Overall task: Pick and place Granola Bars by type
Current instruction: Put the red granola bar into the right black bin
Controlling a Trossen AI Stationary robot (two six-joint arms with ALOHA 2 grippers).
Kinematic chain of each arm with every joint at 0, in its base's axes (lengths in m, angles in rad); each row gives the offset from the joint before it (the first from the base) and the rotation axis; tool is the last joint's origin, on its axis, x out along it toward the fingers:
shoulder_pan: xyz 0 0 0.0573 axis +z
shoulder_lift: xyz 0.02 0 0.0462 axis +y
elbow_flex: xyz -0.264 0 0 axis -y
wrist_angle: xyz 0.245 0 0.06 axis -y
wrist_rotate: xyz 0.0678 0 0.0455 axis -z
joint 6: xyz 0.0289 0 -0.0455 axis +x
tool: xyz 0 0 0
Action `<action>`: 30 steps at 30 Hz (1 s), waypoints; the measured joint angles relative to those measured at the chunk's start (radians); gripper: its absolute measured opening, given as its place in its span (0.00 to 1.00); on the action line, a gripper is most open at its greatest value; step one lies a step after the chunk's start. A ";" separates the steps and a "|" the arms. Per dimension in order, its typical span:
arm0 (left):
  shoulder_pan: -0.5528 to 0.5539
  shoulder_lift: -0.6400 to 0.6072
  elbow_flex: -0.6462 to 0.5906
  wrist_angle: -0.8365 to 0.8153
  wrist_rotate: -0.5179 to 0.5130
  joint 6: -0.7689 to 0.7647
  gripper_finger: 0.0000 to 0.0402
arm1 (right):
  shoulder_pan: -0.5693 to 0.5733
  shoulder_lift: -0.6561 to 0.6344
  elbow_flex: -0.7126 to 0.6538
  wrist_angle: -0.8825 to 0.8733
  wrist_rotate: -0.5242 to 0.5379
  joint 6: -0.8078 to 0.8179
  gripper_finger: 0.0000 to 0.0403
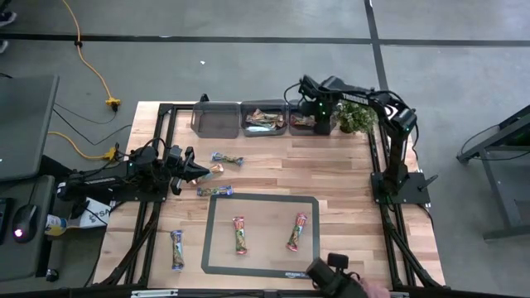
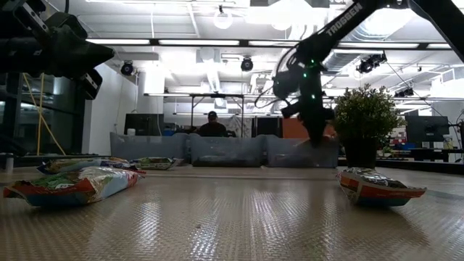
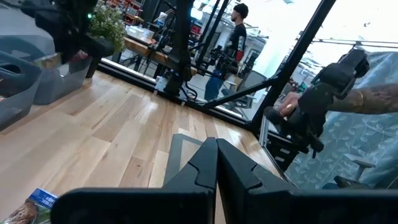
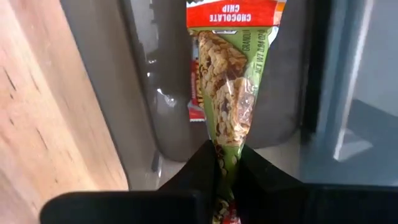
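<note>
Glossy wrapper, pale wood

My matt black fingers (image 4: pixel 205 171) pinch a shiny foil bar (image 4: pixel 227 93); the table (image 1: pixel 265 178) is smooth wood.

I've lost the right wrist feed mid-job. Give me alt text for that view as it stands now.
The right end effector is shut on a granola bar in a green wrapper with a red "Chocolate Chip" band, held over a grey bin. Another red-wrapped bar lies inside the bin, and the wooden table shows along one side.
</note>
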 joint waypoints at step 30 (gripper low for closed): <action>0.000 0.000 0.000 0.000 0.003 0.000 0.00 | 0.050 0.000 -0.011 0.147 -0.031 -0.003 0.37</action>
